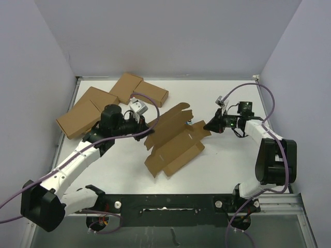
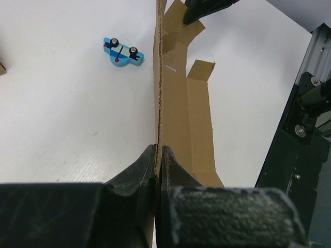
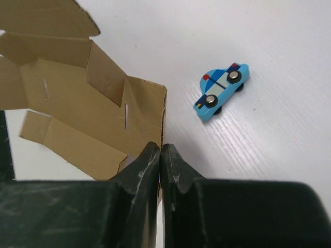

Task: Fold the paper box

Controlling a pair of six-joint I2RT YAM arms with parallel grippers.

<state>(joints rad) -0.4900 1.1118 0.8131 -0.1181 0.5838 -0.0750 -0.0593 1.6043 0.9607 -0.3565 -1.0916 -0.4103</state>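
Item: paper box (image 1: 173, 144); die-cut brown cardboard sheet, matte, with slotted flaps and tabs.
Location: mid tabletop (image 1: 222, 165), spanning between both hands; long axis near-left to far-right.
Left hand (image 2: 159, 155): pinching the sheet's upright left edge.
Right hand (image 3: 160, 152): pinching the right corner panel.
Nearby: blue toy police car (image 3: 221, 92), glossy, beside the box.

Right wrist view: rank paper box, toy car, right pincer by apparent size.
1-2. paper box and right pincer: similar share of the frame. The pincer sits against the lens and the box runs off-frame, so unranked.
3. toy car: clearly smallest.
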